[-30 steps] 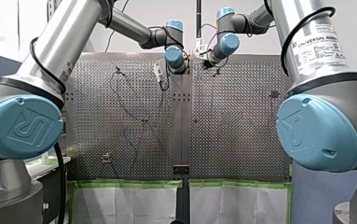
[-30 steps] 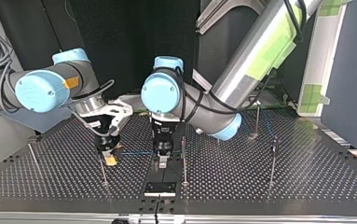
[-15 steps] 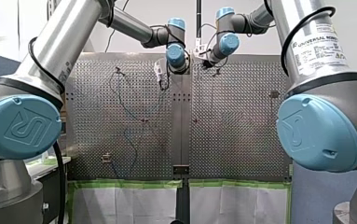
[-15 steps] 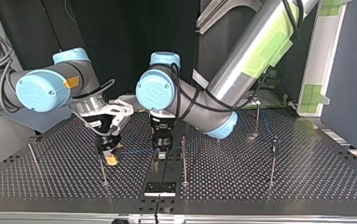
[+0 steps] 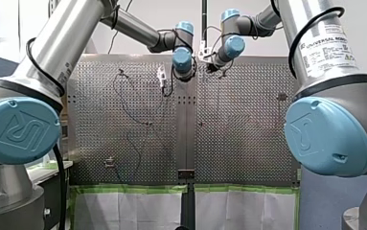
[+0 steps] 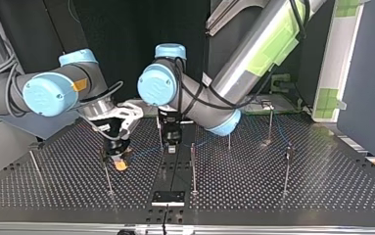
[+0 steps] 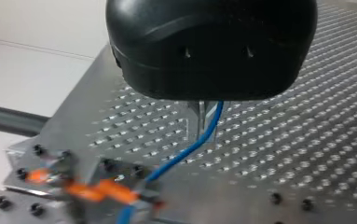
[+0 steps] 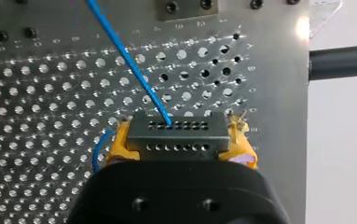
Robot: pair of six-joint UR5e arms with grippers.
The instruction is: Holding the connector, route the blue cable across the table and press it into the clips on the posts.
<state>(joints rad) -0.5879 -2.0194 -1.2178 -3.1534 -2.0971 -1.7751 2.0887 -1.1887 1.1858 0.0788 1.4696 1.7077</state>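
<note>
Front view: our arms meet over the far end of the table. Top view: the cable spans from our right gripper to our left gripper. Left wrist view: our left gripper's metal fingers pinch the cable. Right wrist view: yellow pads clamp the connector, cable leaving it.

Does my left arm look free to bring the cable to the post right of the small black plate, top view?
Probably yes. My left gripper holds the blue cable beside that post with nothing between them, and my right gripper sits to the other side.
</note>
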